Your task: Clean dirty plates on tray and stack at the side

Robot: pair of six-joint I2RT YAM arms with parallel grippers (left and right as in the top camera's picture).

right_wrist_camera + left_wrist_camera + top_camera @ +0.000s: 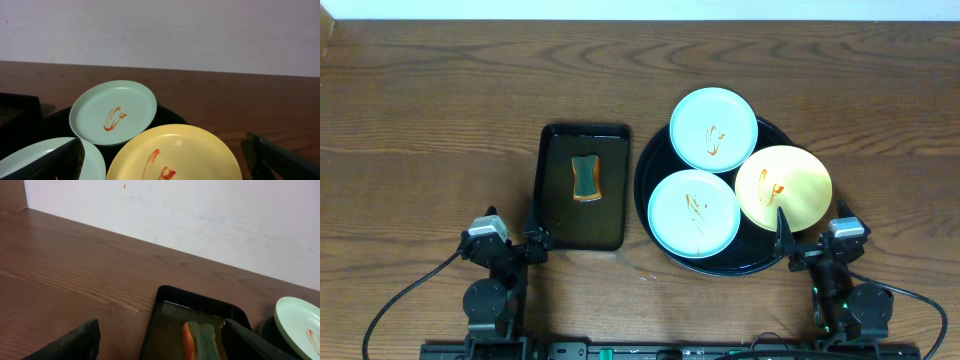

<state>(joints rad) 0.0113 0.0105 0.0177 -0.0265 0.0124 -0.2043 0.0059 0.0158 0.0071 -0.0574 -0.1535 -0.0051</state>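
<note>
Plates [713, 129]: three, sauce-smeared, covering most of tray [648, 175]; yellow plate [795, 190] overhangs rim.
Left pincer [160, 347]: spread; sponge [199, 339] cut off.
Right pincer [167, 162]: spread, hiding part of mint plate [94, 162].

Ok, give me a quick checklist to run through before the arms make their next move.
1. The left gripper open and empty: ok.
2. The right gripper open and empty: ok.
3. The sponge lying in the rectangular tray: ok.
4. The far mint plate, near mint plate and yellow plate on the round tray: ok.
5. The yellow plate fully inside the rim: not ok, it overhangs.
6. Plates clean: not ok, all three smeared.
</note>
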